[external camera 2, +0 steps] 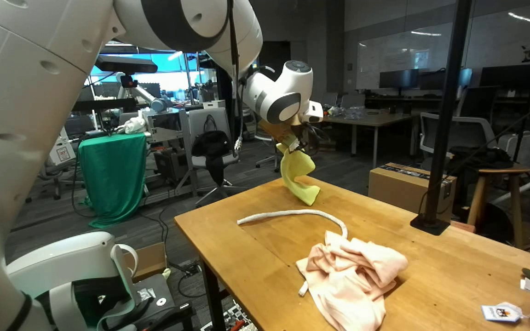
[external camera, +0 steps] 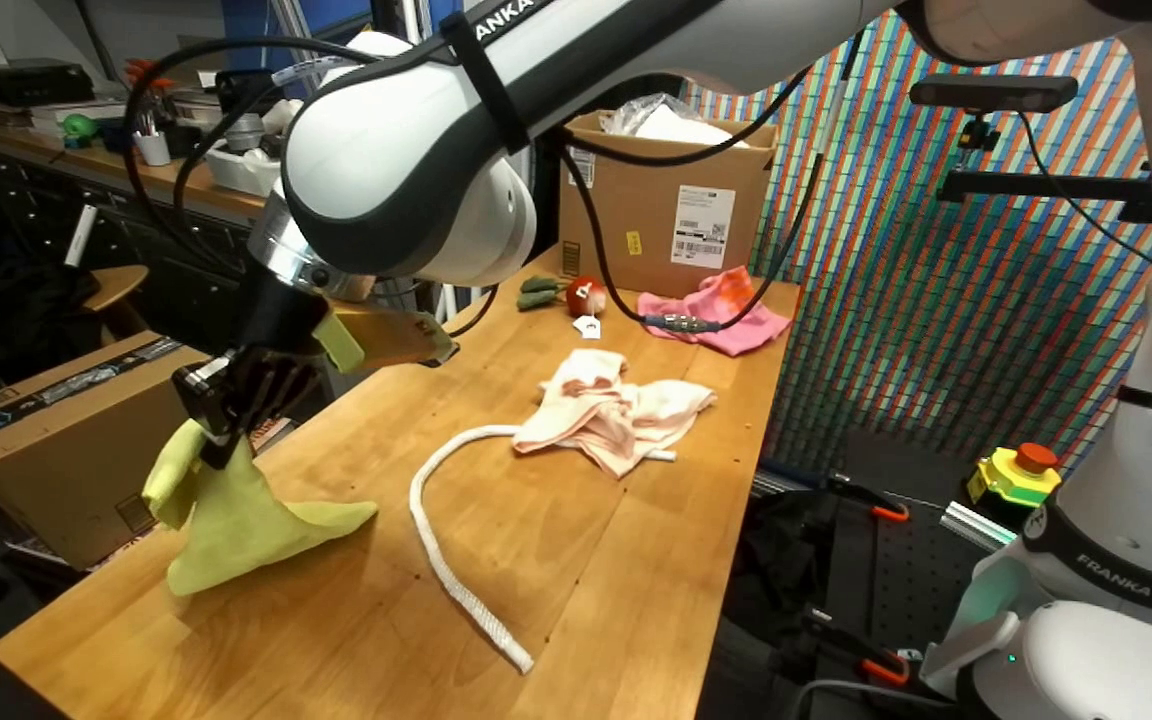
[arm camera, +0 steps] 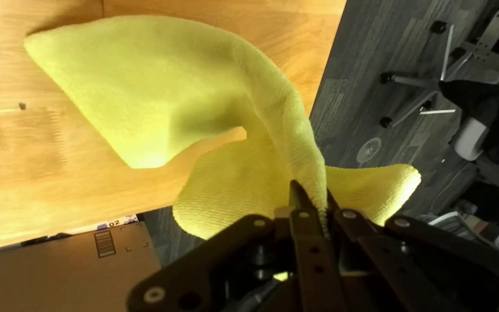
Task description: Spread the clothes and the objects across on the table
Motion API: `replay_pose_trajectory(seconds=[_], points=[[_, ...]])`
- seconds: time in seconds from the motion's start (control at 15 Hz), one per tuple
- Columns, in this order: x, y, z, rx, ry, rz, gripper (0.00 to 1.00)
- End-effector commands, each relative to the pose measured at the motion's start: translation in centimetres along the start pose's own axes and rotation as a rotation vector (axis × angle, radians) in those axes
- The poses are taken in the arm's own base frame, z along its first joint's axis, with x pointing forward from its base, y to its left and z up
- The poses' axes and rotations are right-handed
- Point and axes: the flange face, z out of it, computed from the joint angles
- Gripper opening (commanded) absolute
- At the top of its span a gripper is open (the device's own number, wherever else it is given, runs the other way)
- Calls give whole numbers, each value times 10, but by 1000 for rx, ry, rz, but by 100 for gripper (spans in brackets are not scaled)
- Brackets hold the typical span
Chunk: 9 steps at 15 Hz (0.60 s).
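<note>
My gripper (arm camera: pixel 312 190) is shut on a gathered fold of the yellow-green cloth (arm camera: pixel 180 78). In both exterior views the cloth (external camera: pixel 236 530) droops from the fingertips, its lower part reaching the table (external camera: pixel 626 590); the wrist view has some of it out past the table's edge. A white cord (external camera: pixel 434 540) curves across the middle of the table. Its far stretch runs beneath the crumpled cream-beige cloth (external camera 2: pixel 348 285), and the end pokes out beyond. Farther back, a pink-red cloth (external camera: pixel 716 320) lies bunched by the cardboard box, visible only in an exterior view.
An open cardboard box (external camera: pixel 626 235) stands at the table's far end. Near it sits a red toy (external camera: pixel 586 297) with green leaves and a paper tag. A black post (external camera 2: pixel 444 115) rises from the table's long edge. Another box (external camera: pixel 66 450) stands beside the table.
</note>
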Motion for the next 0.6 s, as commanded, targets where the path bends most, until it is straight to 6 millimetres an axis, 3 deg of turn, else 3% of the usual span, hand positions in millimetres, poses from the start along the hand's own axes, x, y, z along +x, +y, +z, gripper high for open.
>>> replay_pose_trajectory(seconds=[0.0, 0.07, 0.2, 0.53], points=[[3, -3, 3, 33, -31, -8, 2], [1, -3, 5, 27, -45, -14, 30], [-2, -2, 9, 21, -80, -32, 36], [-9, -1, 12, 5, -151, -71, 74]])
